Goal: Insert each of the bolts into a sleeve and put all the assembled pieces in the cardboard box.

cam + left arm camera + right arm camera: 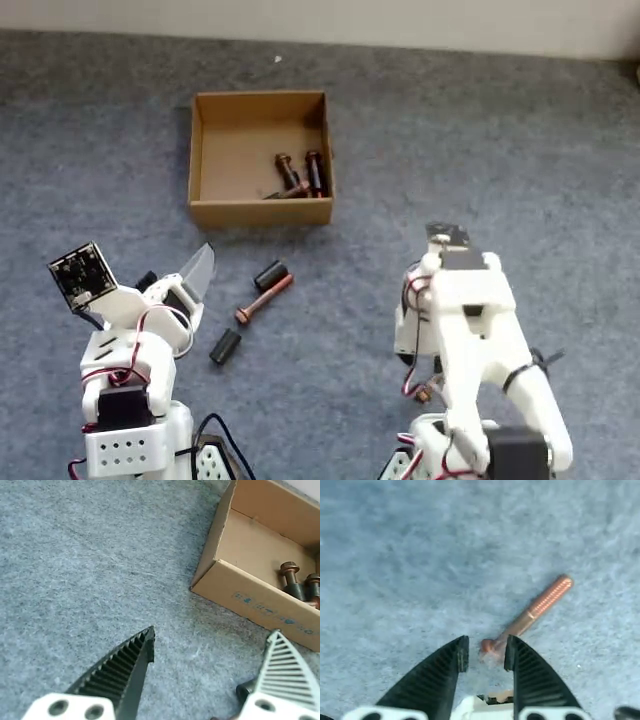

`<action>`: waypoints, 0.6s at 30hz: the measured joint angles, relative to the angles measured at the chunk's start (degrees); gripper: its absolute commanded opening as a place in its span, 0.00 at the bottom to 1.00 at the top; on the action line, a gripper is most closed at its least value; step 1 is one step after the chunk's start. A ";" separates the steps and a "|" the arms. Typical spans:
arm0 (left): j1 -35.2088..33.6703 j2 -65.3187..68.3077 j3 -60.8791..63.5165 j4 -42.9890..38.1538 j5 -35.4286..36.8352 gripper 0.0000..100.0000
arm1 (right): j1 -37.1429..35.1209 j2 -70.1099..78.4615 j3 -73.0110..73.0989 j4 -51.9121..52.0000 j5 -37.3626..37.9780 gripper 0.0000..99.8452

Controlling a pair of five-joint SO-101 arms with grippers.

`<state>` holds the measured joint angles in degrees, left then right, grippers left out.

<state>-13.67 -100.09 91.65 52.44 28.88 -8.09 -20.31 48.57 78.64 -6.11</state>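
- The cardboard box (pixel 205 160) sits at the far side of the grey surface (pixel 500 150). I count three assembled pieces (pixel 302 175) lying in its right-hand part, close together, each a bolt with a dark sleeve on its shank.
- I judge the job about half done. Three pairs are boxed, and two bolts and two sleeves lie outside.
- Between the box and the left arm I see a sleeve nearer the box (pixel 270 275). A loose bolt (pixel 263 298) lies just beside it at a slant, and the other sleeve (pixel 225 346) is a little closer to the arm's base. None of the three is fitted to another.
- The left gripper (pixel 212 632) is spread wide and holds nothing. It hangs over bare surface just short of the box's near corner. A dark object shows at its pale finger's base, possibly a sleeve, but I cannot say for sure.
- The right gripper (pixel 486 652) is low over the surface, its jaws a little apart on either side of the head of a second bolt (pixel 535 610). I see a gap on one side of the head, so I read it as not clamped. The bolt lies flat, its threaded end pointing away from the gripper.
- This second bolt lies well apart from both sleeves, under the right arm in the high view.
- What I reckon is left: grip this bolt, mate it with a sleeve, do the same for the other pair, then drop both in the box.
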 measured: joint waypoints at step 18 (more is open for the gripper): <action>0.00 0.00 0.44 0.00 0.00 0.34 | 10.64 5.98 1.67 -8.18 -0.09 0.12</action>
<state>-13.67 -100.09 92.09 52.44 28.88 2.55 -14.33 50.24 70.46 -6.20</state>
